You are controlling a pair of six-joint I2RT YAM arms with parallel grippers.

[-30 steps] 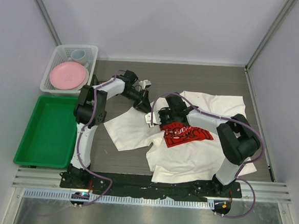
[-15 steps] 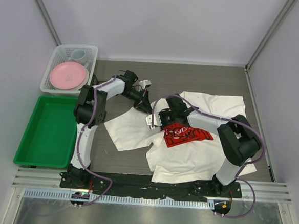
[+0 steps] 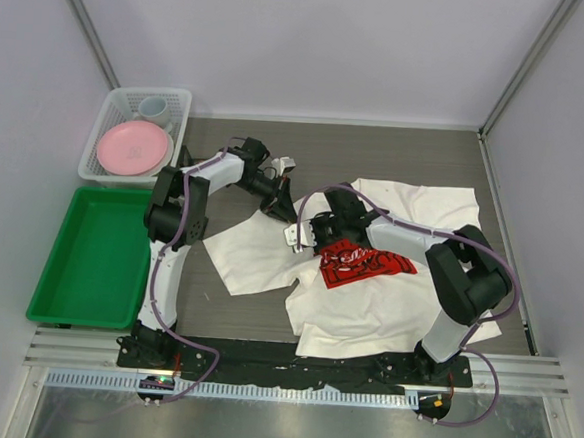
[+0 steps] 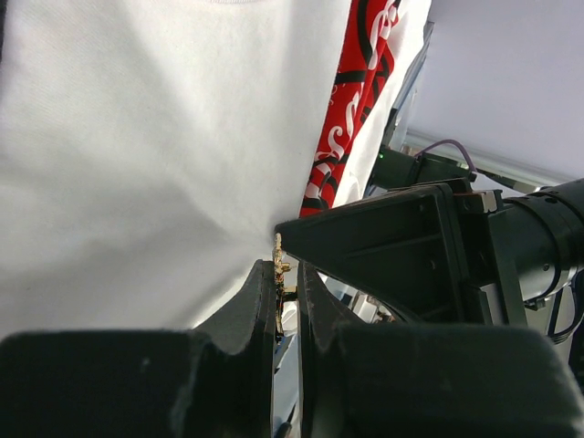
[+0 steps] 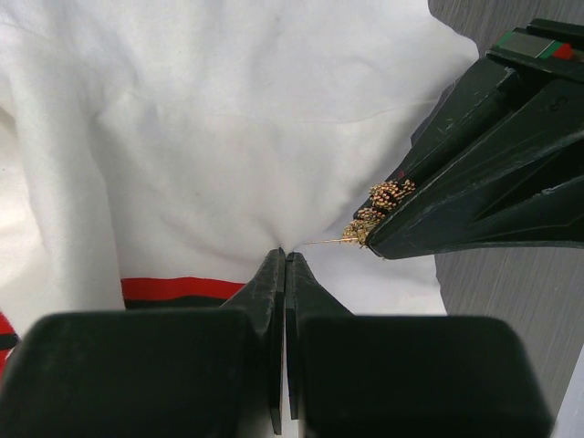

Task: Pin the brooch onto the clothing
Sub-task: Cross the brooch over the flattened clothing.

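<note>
I am gripping the brooch (image 5: 381, 208) in the left end effector (image 4: 286, 285), its pin just beside the T-shirt (image 5: 219, 137) fold that the closed right end effector (image 5: 285, 259) is pinching. Next, I judge, the pin needs pushing through.

A white wire basket (image 3: 93, 151) sits at the worktop's (image 3: 377, 155) far left corner, holding a pink plate (image 3: 133, 148) and a pale cup (image 3: 153, 107). Just in front of it lies a green tray (image 3: 88, 265).
</note>
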